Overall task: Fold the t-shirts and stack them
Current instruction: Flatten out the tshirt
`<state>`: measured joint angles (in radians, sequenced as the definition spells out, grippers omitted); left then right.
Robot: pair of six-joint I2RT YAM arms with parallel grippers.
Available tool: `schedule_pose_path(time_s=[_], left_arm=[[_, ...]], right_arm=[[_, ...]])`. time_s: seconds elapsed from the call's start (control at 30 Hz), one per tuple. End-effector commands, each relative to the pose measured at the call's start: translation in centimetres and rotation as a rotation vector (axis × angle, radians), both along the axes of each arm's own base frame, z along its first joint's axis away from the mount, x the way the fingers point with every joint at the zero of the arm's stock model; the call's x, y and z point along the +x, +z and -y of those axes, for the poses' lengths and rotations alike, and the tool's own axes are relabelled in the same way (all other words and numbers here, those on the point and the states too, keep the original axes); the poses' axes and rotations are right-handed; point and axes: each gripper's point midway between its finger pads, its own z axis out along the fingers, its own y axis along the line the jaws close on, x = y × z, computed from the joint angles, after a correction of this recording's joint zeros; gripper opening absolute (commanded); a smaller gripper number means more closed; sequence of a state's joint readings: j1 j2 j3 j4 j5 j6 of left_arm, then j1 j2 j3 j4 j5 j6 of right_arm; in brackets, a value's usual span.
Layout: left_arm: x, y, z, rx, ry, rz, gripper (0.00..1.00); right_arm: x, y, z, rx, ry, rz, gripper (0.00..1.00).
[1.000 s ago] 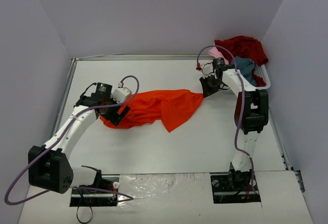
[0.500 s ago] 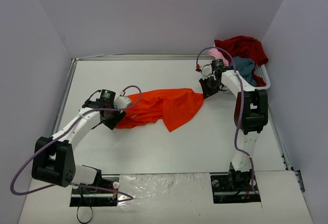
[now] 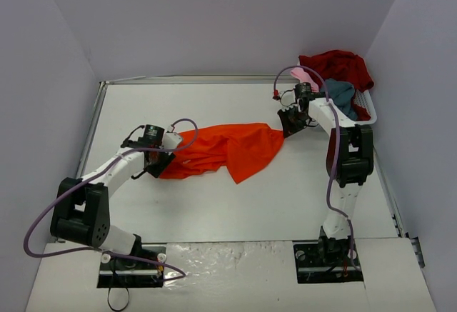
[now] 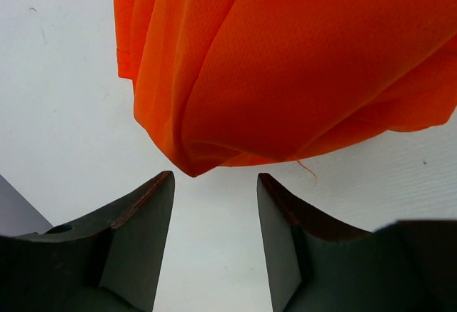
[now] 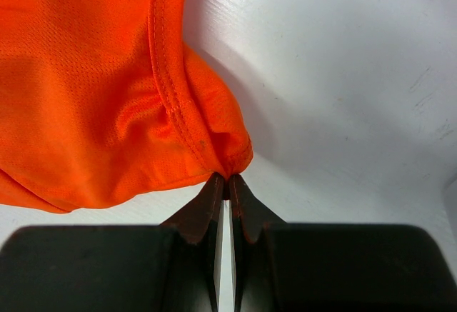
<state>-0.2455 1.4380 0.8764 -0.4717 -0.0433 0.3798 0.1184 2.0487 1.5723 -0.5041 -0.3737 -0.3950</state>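
Near edge: both arm bases are bolted to the white table [image 3: 250, 205], which is matte with faint scuffs. A purple cable [image 3: 43, 219] loops loosely off the left arm.

Left gripper [image 3: 153, 162] [image 4: 214, 183] sits low over the table at the shirt's left end. Its dark, wedge-shaped fingers [image 4: 136, 240] have worn, reddish-brown inner edges. The jaws stand partly apart with nothing clamped. A rounded, bunched fold of cloth hangs right at their mouth, and white table shows through the gap.

The orange-red t-shirt [image 3: 228, 148] [image 4: 300, 69] [image 5: 86, 112] lies mid-table, stretched between the two grippers. It is a fine mesh knit, matte and soft, gathered into long lengthwise folds. One pointed flap droops toward the near side. One loose thread trails off the lower edge in the left wrist view.

Right gripper [image 3: 289, 123] [image 5: 227, 178] is at the shirt's right end. Its jaws are pinched tight on a corner where a double-stitched hem runs down into the tips. The cloth puckers there and casts a shadow on the table.

Far right corner: a white slatted plastic basket [image 3: 365, 101] stands just behind the right arm's forearm, which partly hides it. Heaped in and over it are a dark red t-shirt [image 3: 343, 66] on top, a grey-blue t-shirt [image 3: 341, 92] below it, and a pale pink t-shirt [image 3: 303, 75] poking out at the left. All three are crumpled.
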Motion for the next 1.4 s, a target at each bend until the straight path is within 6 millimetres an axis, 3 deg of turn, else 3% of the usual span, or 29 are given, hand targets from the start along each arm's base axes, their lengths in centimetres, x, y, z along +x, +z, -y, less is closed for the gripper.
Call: schedule_pose_path(time_s=[0.0,0.13,0.37,0.6,0.83,0.97,1.13,1.33,1.37], left_arm=[[1.4,0.8,-0.4,0.000,0.045,0.057,0.48],[1.7,0.3,-0.4,0.010,0.050,0.045,0.45],[2.4,0.5,-0.3,0.006,0.056,0.066,0.29],[2.8,1.1,-0.7,0.028,0.067,0.091,0.04],[2.9,1.7,-0.8,0.026,0.073,0.118,0.02],[3.4,3.2,-1.7,0.060,0.104,0.178,0.03],[4.5,6.4,-3.3,0.096,0.190,0.266,0.02],[6.5,11.4,-4.1,0.064,0.261,0.357,0.02],[6.8,12.2,-4.3,0.073,0.278,0.374,0.02]], right_arm=[[-0.6,0.2,0.1,-0.008,0.001,-0.012,0.00],[-0.7,0.0,0.2,-0.013,0.003,-0.016,0.00],[-0.8,-0.3,0.2,-0.017,0.003,-0.024,0.00],[-0.8,-0.4,0.3,-0.022,0.003,-0.026,0.00],[-0.7,0.0,0.3,-0.022,0.001,-0.016,0.00],[-0.4,0.9,0.3,-0.018,-0.002,0.008,0.00],[0.9,4.7,0.3,-0.017,-0.016,0.104,0.00],[3.6,11.0,1.0,-0.044,-0.049,0.258,0.00],[4.3,12.9,1.1,-0.046,-0.060,0.305,0.00]])
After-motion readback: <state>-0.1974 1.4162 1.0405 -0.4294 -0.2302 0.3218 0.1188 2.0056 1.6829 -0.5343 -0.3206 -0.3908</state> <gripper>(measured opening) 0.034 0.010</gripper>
